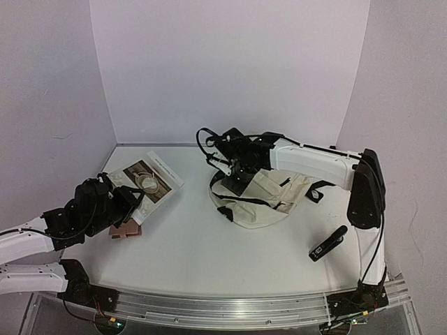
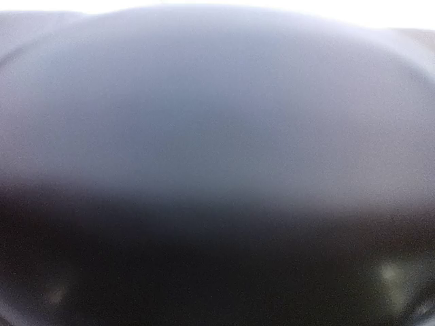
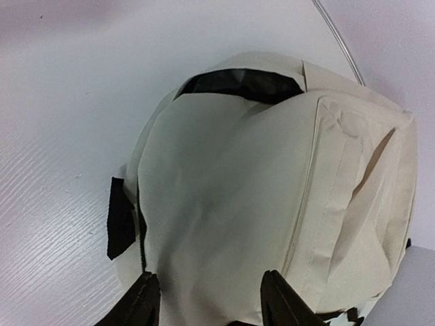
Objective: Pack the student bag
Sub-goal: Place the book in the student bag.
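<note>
The student bag point(image 1: 269, 201), cream with black straps, lies right of the table's middle. Its dark opening point(image 3: 241, 83) faces away from the right wrist camera. My right gripper point(image 1: 225, 162) hovers over the bag's far left end. In the right wrist view this gripper point(image 3: 212, 300) stands open, both fingers point(image 3: 144, 302) apart just above the cream fabric point(image 3: 258, 197). My left gripper point(image 1: 129, 204) is at the near edge of an illustrated book point(image 1: 150, 180) on the left. Something close blocks the left wrist view, which is dark blur, so its jaws are hidden.
A brown flat item point(image 1: 126, 231) lies by the left gripper, near the book. A black stick-shaped device point(image 1: 328, 243) lies at the front right. A black strap tab point(image 3: 121, 217) sticks out of the bag's side. White walls close in the table at the back and sides.
</note>
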{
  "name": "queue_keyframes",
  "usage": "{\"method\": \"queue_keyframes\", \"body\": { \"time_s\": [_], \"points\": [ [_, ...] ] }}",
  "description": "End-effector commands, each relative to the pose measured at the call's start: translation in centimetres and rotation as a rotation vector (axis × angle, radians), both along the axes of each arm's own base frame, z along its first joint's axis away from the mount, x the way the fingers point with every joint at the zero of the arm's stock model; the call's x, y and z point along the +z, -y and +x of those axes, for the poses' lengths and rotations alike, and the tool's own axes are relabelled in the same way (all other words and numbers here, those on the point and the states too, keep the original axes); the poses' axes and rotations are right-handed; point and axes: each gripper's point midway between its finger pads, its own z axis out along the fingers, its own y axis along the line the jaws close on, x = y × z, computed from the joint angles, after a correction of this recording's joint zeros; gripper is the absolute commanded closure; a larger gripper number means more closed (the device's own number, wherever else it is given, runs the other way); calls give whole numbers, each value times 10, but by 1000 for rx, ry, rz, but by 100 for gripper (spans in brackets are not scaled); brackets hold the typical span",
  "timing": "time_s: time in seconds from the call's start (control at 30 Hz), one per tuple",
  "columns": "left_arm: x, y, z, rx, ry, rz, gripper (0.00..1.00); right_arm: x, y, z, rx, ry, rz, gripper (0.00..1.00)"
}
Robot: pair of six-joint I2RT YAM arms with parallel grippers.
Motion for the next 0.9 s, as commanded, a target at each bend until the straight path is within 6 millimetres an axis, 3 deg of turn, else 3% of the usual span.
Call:
{"method": "queue_keyframes", "body": {
  "time_s": [0.0,0.1,0.23,0.4,0.67,0.87],
  "points": [
    [25,-1,3,11,81,-61,100,-9,-13,10,-5,-4,-16,37],
    [26,-8,0,24,85,-65,100,-12,-21,2,24,-28,-17,22],
    [22,-13,-4,38,81,-79,100,-15,-34,-10,66,-11,-43,20],
    [19,-12,-4,32,75,-86,100,-29,-31,7,50,83,-170,25],
    [28,-15,-5,32,100,-76,100,-33,-15,26,37,159,-297,31],
    [28,-18,-7,38,100,-75,100,-9,-14,33,17,196,-262,43]
  ]
}}
